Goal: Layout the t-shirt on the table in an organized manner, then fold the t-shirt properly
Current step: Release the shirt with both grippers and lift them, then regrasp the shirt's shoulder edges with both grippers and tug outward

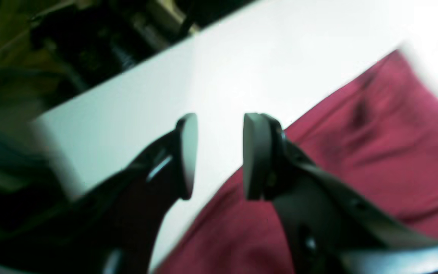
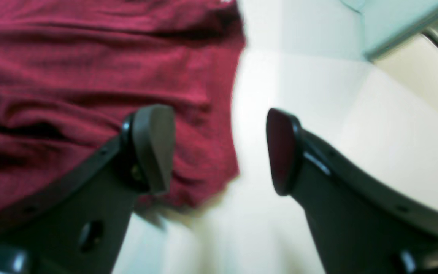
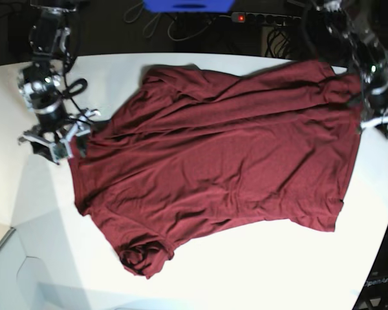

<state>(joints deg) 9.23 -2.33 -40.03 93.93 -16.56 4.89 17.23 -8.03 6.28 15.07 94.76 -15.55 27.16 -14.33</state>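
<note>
Here the dark maroon t-shirt (image 3: 213, 155) lies spread across the middle of the white worktop (image 3: 258, 271), wrinkled in long folds that run from one side of it to the other. One short sleeve is bunched into a rumpled knot at the near-left corner of the cloth, and another part folds over itself at the far-left corner. The straight edge on the right of the base view hangs close to the worktop's curved rim.

The left gripper (image 1: 219, 156) hovers over the shirt's edge with its jaws parted and nothing between them; through the gap bare white worktop and the shirt's red edge show, while one finger stands above the red fabric. In the base view that gripper (image 3: 378, 123) sits at the right-hand edge of the shirt, just beside the cloth.

The right gripper (image 2: 221, 150) is spread wide and grasps nothing. One of its pads stands over the wrinkled maroon cloth and the other over bare worktop, with the shirt's edge running between them. The pad over bare worktop does not touch the fabric; whether the other one does cannot be told, since the wrist pictures are blurred. In the base view this gripper (image 3: 64, 139) is at the left-hand edge of the shirt.

Beyond the far rim a power strip (image 3: 265, 18) with a red light lies among dark cables.
</note>
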